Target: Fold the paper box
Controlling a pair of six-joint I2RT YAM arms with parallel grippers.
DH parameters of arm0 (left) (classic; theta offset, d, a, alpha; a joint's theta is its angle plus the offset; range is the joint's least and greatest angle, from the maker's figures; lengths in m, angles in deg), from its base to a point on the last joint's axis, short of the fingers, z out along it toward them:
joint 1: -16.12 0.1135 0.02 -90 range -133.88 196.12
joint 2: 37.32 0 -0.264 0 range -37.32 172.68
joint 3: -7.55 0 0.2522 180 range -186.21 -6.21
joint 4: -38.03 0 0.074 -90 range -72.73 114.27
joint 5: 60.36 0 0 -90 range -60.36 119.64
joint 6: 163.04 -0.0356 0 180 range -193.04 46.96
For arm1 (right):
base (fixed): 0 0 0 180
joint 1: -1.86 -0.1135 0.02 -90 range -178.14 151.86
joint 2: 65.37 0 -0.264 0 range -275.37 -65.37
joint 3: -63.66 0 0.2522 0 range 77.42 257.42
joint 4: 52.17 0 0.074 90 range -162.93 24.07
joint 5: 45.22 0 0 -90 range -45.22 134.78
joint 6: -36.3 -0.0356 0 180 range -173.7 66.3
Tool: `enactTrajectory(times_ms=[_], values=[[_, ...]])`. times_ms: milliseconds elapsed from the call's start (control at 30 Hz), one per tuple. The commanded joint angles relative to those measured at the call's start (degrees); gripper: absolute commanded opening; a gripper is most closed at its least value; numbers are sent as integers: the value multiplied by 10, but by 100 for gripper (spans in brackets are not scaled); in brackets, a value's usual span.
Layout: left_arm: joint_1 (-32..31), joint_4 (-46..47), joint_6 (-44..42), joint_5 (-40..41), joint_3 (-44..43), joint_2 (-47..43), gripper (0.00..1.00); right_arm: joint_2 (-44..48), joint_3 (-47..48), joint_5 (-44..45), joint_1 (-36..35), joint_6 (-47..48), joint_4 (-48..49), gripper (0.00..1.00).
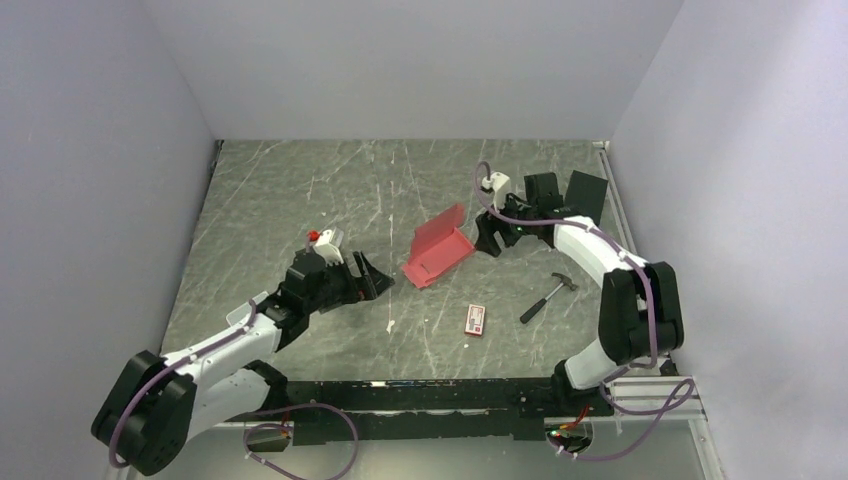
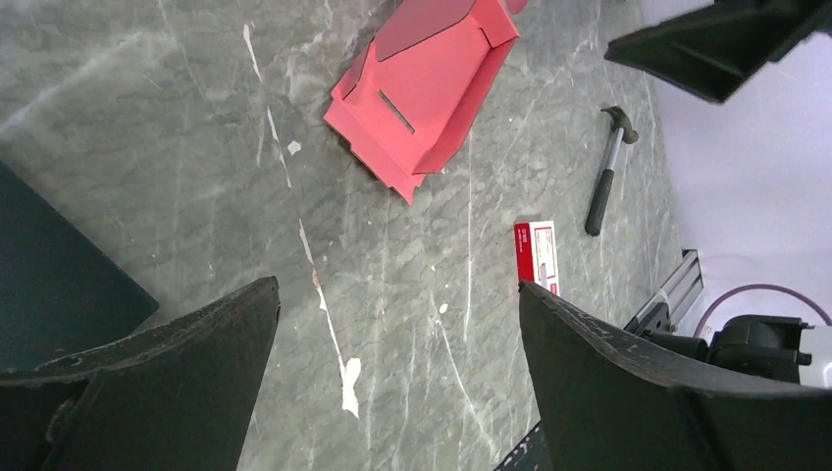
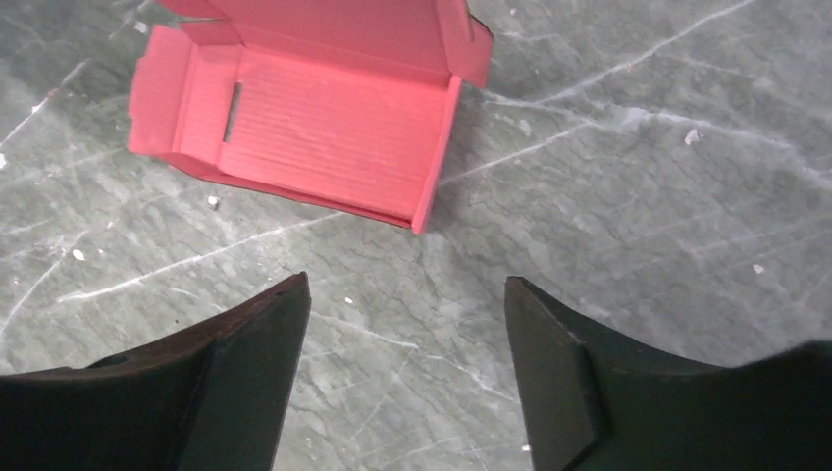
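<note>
The paper box (image 1: 437,249) lies mid-table, red-pink, partly folded into an open tray with its lid flap standing up at the back. The left wrist view has the paper box (image 2: 422,88) ahead at the top, apart from my fingers. In the right wrist view the paper box (image 3: 314,118) sits just beyond the fingertips, side walls raised. My left gripper (image 1: 368,275) is open to the box's left with only bare table between its jaws. My right gripper (image 1: 487,238) is open just right of the box, holding nothing.
A small hammer (image 1: 547,296) lies to the right of the box. A tiny red-and-white packet (image 1: 476,319) rests nearer the front. A black box (image 1: 585,195) stands at the back right behind the right arm. Grey walls enclose the table.
</note>
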Motion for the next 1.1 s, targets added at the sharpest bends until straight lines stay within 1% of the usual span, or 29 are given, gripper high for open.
enactTrajectory(times_ms=[0, 33, 67, 133, 167, 267, 333, 367, 433, 500, 533, 600, 667, 700, 833, 900, 1067], values=[[2, 102, 37, -7, 5, 31, 94, 48, -65, -95, 4, -26, 162, 88], [2, 107, 41, -5, 3, 41, 92, 33, -62, -110, 4, -44, 184, 95], [2, 112, 45, -4, 0, 51, 90, 3, -41, -121, 4, -58, 179, 96], [2, 120, 54, -5, -7, 69, 87, -64, 21, -111, 4, -98, 134, 89], [2, 121, 59, -5, -10, 77, 85, -90, 37, -89, 3, -115, 131, 86], [2, 113, 70, 2, -19, 101, 80, -116, 41, -24, -5, -133, 167, 81], [2, 116, 79, 6, -19, 111, 78, -137, 58, -11, -10, -132, 157, 73], [2, 117, 82, 7, -19, 115, 78, -146, 64, -4, -14, -131, 151, 72], [2, 114, 82, 6, -23, 118, 74, -158, 78, 10, -24, -130, 135, 69], [2, 114, 82, 8, -27, 124, 73, -164, 84, 25, -33, -133, 132, 68], [2, 120, 84, 6, -27, 127, 71, -167, 87, 36, -38, -135, 129, 67], [2, 136, 91, 2, -26, 138, 67, -177, 99, 58, -47, -133, 117, 62], [2, 154, 98, -6, -23, 151, 65, -189, 110, 78, -57, -131, 106, 57], [2, 160, 102, -9, -23, 158, 65, -193, 115, 89, -61, -131, 101, 52], [2, 165, 105, -16, -24, 164, 64, -200, 121, 114, -69, -131, 89, 41], [1, 163, 103, -18, -26, 163, 64, -204, 124, 120, -72, -131, 79, 38], [-4, 169, 101, -20, -29, 169, 64, -209, 126, 136, -79, -131, 67, 35]])
